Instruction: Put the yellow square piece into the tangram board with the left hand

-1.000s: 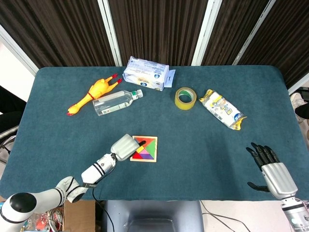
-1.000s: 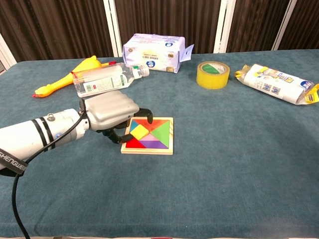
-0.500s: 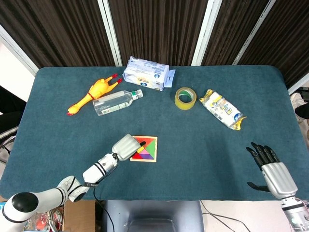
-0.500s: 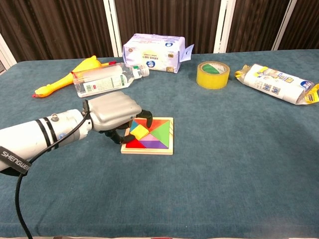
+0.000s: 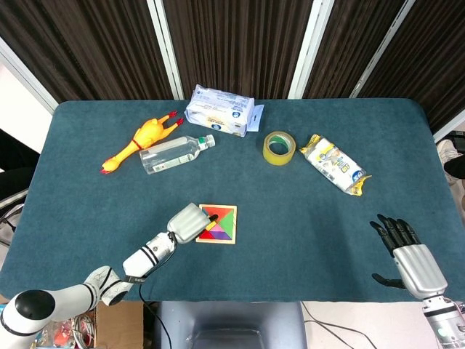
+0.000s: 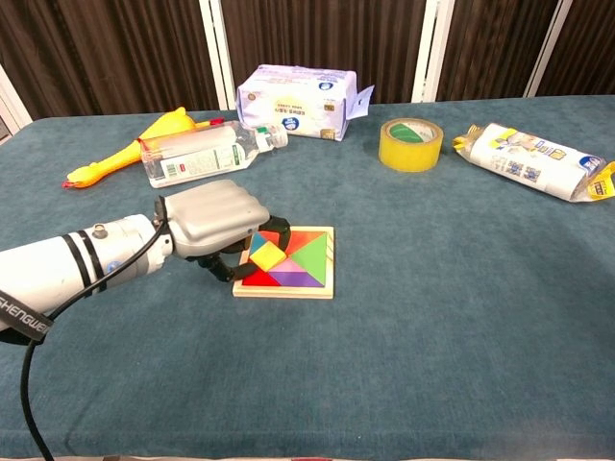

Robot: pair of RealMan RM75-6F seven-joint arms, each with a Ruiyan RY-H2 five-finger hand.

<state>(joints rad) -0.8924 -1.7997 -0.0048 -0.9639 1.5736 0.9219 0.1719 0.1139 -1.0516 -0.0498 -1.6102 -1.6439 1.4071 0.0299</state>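
Lettering "SHENGWEI" runs along the left arm's [image 6: 209, 224] black band [image 6: 29, 375].

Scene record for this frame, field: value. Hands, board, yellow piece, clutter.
left hand: at the left edge of the board, fingers curled over that edge; whether it touches the piece can't be told
right hand: open, near right corner of the table, holding nothing
tangram board: flat on the blue cloth, coloured pieces inside
yellow square piece: sitting in the board, left part
behind the board: rubber chicken, water bottle, tissue pack, tape roll, snack bag
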